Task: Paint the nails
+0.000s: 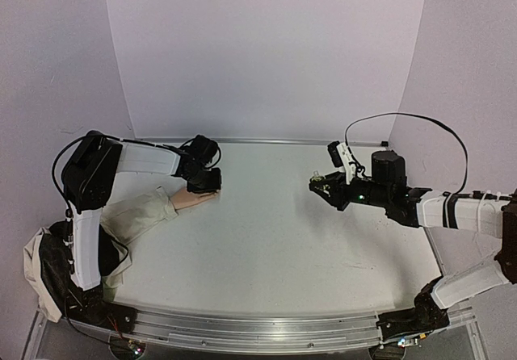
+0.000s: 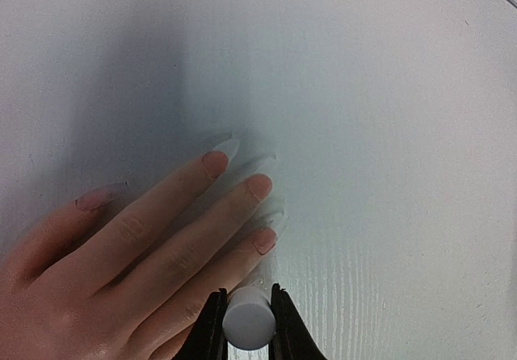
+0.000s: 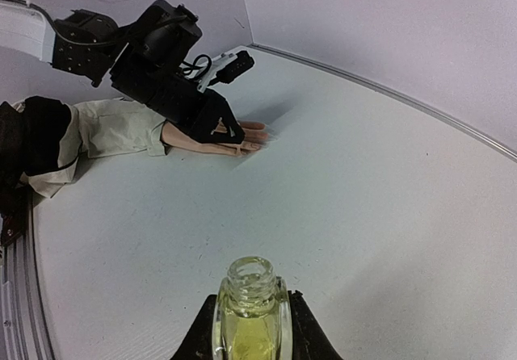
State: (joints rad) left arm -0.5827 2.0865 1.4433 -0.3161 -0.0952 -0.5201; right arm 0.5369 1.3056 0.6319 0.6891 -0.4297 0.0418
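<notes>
The pale peach plastic mannequin hand [image 2: 137, 255] lies palm down on the white worktop [image 1: 291, 239], at its left side towards the back. Its wrist runs into a crumpled beige fabric sleeve [image 1: 141, 215]. In the left wrist view the fingers are spread slightly and point away from the camera. The nails [image 2: 226, 148] are long, narrow and almost clear, tapering past rosy fingertips and lying close to the worktop. Their colour barely differs from the surface under them, and I cannot tell whether any polish is on them. The thumb nail, at the left, looks faintly pink.

The left gripper [image 2: 247, 298] hangs over the little-finger side of the mannequin hand. Its jaws are pinched on a small white round cap [image 2: 249, 325], seen end-on. What is below the cap is hidden.

The right gripper [image 3: 249, 307] is well apart, over the right half of the worktop. Its jaws are clamped on a small yellowish-green glass bottle [image 3: 247, 336], upright with its neck uncapped.
</notes>
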